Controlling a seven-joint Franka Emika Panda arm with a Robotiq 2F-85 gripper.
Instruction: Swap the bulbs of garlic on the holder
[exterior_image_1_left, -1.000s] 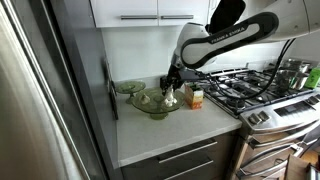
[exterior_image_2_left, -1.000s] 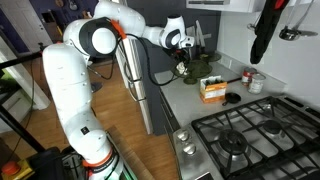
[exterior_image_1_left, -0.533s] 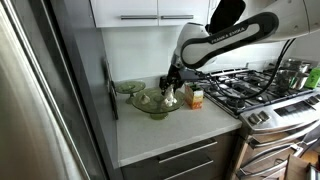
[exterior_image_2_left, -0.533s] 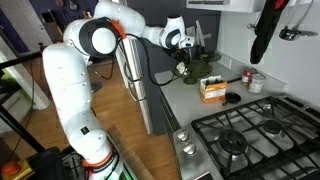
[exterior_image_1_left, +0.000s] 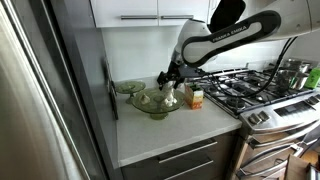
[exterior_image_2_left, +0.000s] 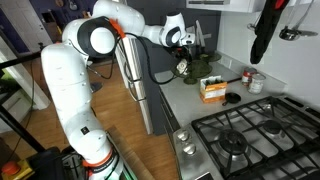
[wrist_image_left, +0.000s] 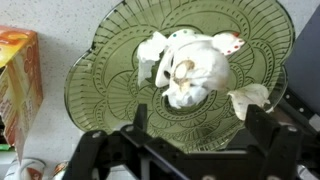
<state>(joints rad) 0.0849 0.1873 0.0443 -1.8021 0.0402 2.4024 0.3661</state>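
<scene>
Pale countertop under holder (stove nearby)

A home kitchen, shown by gas stove, white cabinets and countertop.

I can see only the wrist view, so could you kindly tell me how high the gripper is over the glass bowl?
Observer: In an exterior view the gripper hovers close above the green glass bowl.
Operator: Thank you; is anything behind the bowl?
Observer: A smaller green dish stands behind it, nearer the wall.
Operator: And beyond the carton?
Observer: A gas stove starts just past the orange-and-white carton.
</scene>
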